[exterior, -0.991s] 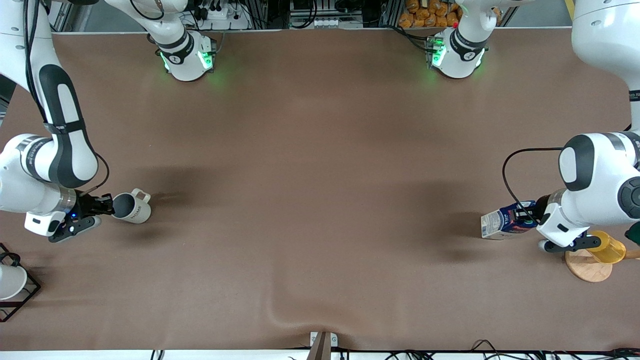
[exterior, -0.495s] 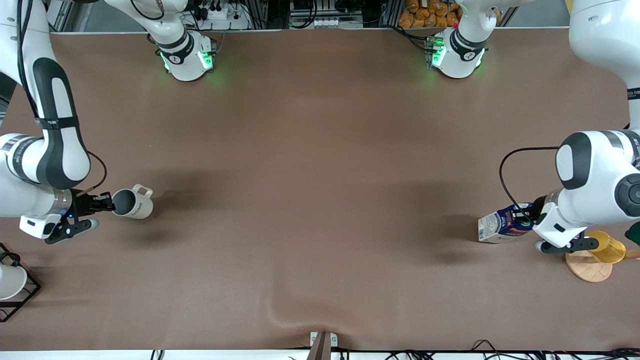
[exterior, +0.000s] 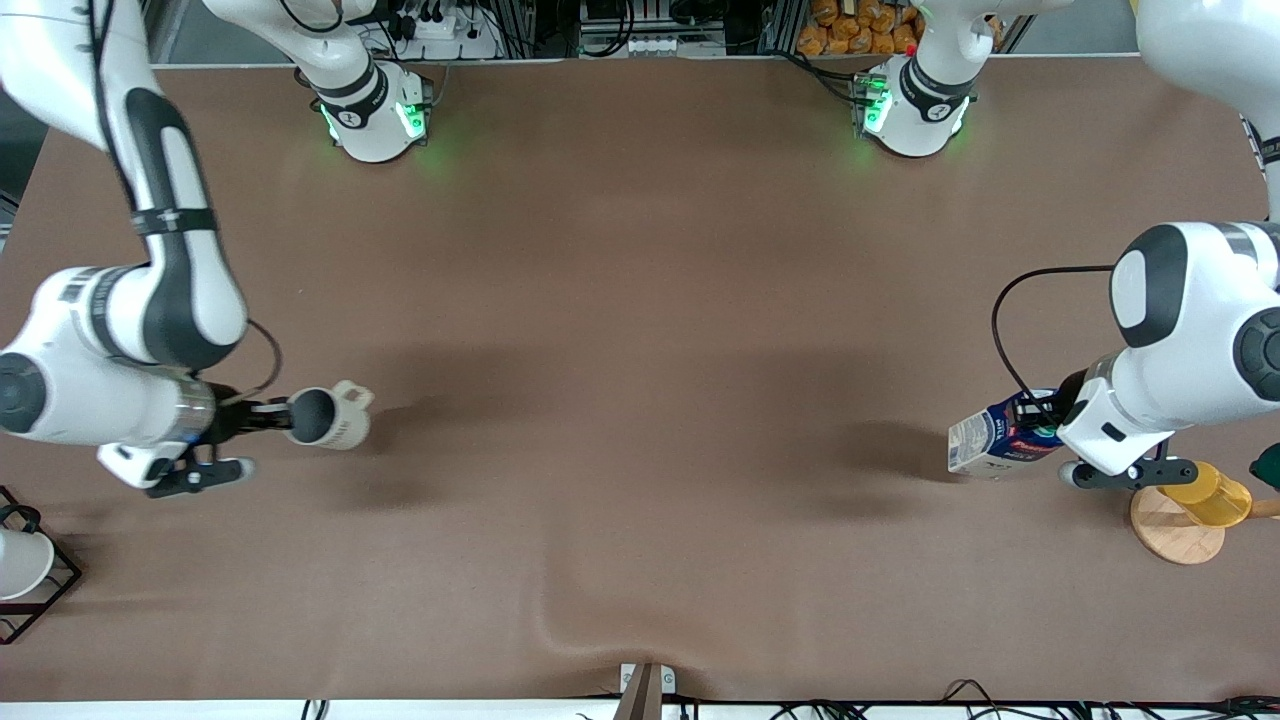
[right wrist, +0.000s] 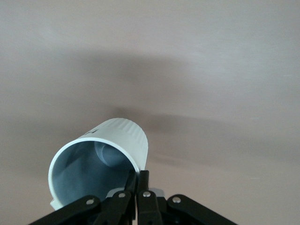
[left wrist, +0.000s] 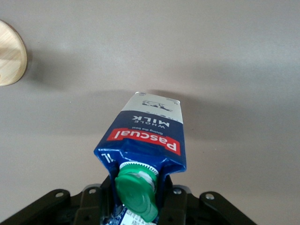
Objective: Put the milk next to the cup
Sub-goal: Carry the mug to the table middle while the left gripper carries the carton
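Right now the left gripper (exterior: 1052, 428) is pinching the milk (exterior: 990, 440) by its gabled top, tilted above the table at three o'clock; light, crushable card. At nine o'clock, the right gripper (exterior: 272, 417) is clamping the cup (exterior: 335, 420) by its rim; brittle, slippery.

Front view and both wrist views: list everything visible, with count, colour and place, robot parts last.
milk: 1, dark blue, tilted in the air over the left arm's end.
cup: 1, cream-white, tilted in the air over the right arm's end.
yellow cup: 1, over the wooden disc.
wooden disc: 1, tan, left arm's end.
white cup: 1, on a black wire stand.
left gripper: shut on milk.
right gripper: shut on cup's rim.
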Controlling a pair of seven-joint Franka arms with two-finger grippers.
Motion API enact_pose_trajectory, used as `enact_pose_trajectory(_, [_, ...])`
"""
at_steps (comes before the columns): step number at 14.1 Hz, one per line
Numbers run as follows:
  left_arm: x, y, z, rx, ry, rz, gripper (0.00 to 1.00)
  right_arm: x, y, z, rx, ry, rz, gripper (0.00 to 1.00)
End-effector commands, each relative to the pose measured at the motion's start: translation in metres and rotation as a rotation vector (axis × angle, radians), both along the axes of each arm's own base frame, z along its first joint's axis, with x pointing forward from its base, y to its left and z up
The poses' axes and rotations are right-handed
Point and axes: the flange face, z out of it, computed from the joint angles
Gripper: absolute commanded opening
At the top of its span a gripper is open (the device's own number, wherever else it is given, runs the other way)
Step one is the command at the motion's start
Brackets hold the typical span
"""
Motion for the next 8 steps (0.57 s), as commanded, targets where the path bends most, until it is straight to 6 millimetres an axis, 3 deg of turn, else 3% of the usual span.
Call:
enact_pose_trajectory(1, [-0.008,-0.016,0.017,-0.024,0.000,0.001,0.29,-0.006,0.081,0.013,0.033,0.014,-0.115,0.00])
enact_pose_trajectory(3, [-0.012,-0.030,0.021,-0.030,0.006,0.002,0.29,-0.012,0.157,0.010,0.045,0.007,-0.211,0.00])
enact_pose_trajectory(5, [-0.017,-0.043,0.028,-0.029,0.010,0.019,0.29,-0.030,0.236,0.009,0.035,-0.021,-0.286,0.00])
enact_pose_trajectory(8, [-0.021,-0.061,0.033,-0.032,0.007,0.032,0.29,-0.046,0.306,0.001,0.021,-0.026,-0.382,0.00])
